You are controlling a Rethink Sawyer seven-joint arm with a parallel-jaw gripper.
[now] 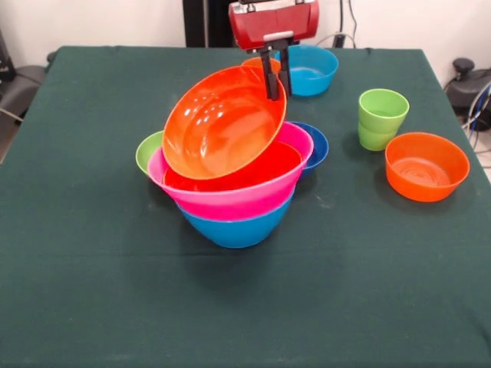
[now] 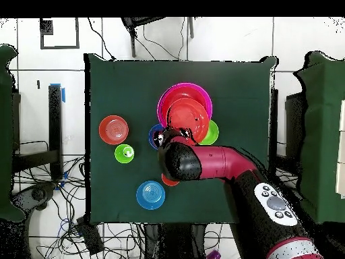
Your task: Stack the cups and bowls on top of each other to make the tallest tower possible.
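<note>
My gripper [image 1: 278, 93] comes down from the top and is shut on the far rim of a large orange bowl [image 1: 221, 123]. The bowl hangs tilted, its open side facing the camera and its lower edge resting in the tower. The tower [image 1: 234, 201] is a pink bowl [image 1: 230, 198] holding another orange bowl [image 1: 253, 170], on a large blue bowl [image 1: 238, 228]. In the overhead view the tower [image 2: 170, 101] lies just beyond my arm, which hides the gripper. One lime green cup stands at the right.
A lime green bowl [image 1: 146, 151] and a dark blue bowl [image 1: 317, 146] sit close behind the tower. A light blue bowl [image 1: 313, 70] and an orange piece [image 1: 253, 64] are at the far side. A small orange bowl [image 1: 426, 165] sits at the right.
</note>
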